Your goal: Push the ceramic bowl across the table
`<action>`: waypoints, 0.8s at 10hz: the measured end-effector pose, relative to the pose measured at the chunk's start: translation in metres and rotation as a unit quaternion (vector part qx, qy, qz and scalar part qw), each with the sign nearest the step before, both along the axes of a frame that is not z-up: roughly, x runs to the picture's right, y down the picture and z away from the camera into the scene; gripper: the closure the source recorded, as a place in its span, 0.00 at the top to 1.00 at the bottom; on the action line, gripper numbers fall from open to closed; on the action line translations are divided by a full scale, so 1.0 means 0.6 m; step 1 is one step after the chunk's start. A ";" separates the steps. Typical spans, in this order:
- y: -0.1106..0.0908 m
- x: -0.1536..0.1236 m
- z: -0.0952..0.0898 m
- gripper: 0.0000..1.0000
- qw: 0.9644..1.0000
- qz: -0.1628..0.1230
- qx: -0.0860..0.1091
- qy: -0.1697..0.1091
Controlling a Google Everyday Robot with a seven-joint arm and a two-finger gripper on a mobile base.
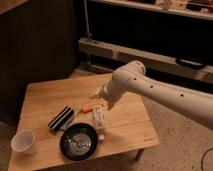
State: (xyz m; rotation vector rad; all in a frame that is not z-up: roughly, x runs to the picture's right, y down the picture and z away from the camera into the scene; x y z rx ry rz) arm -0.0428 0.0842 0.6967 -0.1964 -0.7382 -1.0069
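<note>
Cup (24,141): small and white, upright near the lower left corner of the surface, well apart from the bowl.
Dark block (61,118): black and oblong, lying at a slant up and left of the bowl, near its rim.
Bowl (79,141): shallow, round, glossy black with pale rings inside; it sits lower centre-left in the frame, near the front edge of the surface.
Orange item (88,107): small, lying flat above the bowl, left of the white item's top end.
White item (99,118): oblong, lying lengthwise, its lower end just beside the bowl's upper right rim.
Claw (98,94): at centre frame, above the orange and white items and clear of the bowl; it is spread.
Surface (127,125): low, light wood with plank grain.
Arm (160,95): thick and white, reaching in from the right edge of the frame.
</note>
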 end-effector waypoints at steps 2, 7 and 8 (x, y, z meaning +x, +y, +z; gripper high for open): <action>0.085 -0.055 -0.035 0.29 0.999 -0.014 -0.043 -0.031; 0.266 -0.164 -0.044 0.00 0.993 -0.043 -0.086 -0.066; 0.298 -0.171 -0.016 0.00 0.993 -0.036 -0.078 -0.076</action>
